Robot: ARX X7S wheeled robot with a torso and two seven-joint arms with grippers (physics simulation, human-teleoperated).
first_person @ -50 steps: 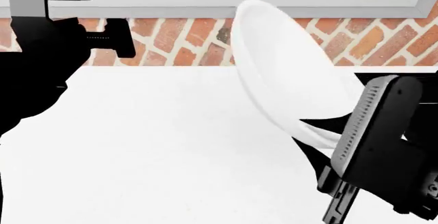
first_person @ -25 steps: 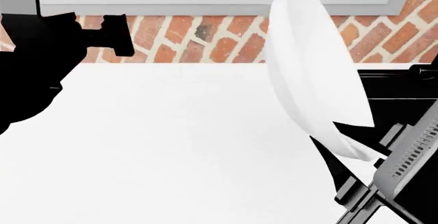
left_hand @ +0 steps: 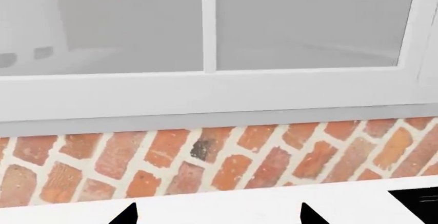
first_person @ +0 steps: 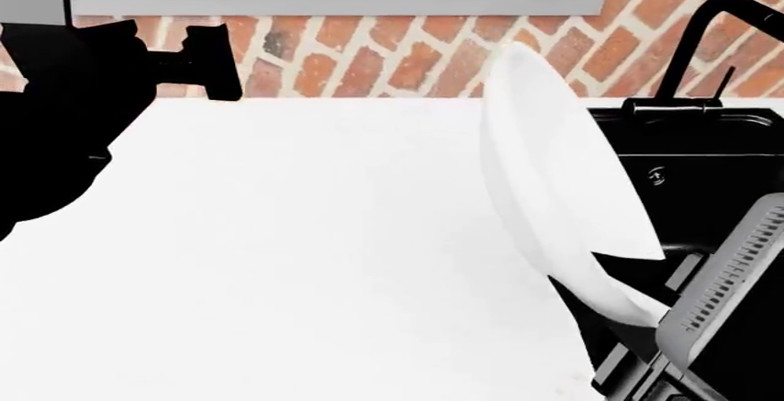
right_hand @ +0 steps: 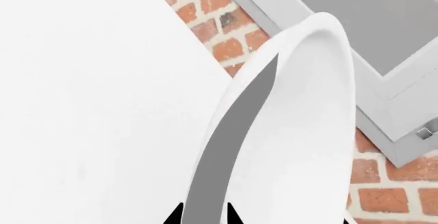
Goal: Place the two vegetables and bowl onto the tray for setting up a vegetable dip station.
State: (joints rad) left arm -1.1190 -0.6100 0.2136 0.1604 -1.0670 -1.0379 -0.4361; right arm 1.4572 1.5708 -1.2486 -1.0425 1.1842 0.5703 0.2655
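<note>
The desk (first_person: pixel 307 263) shows no tray or vegetables. The bowl (first_person: pixel 552 190) hangs steeply tilted above the desk's right edge, beside the sink (first_person: pixel 711 158). The right hand (right_hand: pixel 205 216) grips its rim. The left hand (left_hand: pixel 215 216), released, holds nothing. Level the bowl before lowering.

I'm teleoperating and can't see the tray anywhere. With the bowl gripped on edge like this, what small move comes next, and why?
Probably keep the right gripper shut on the bowl and move the base right along the counter until the tray shows. The bowl hangs tilted nearly on edge over the white counter beside the black sink, and no view shows a tray or vegetables.
</note>
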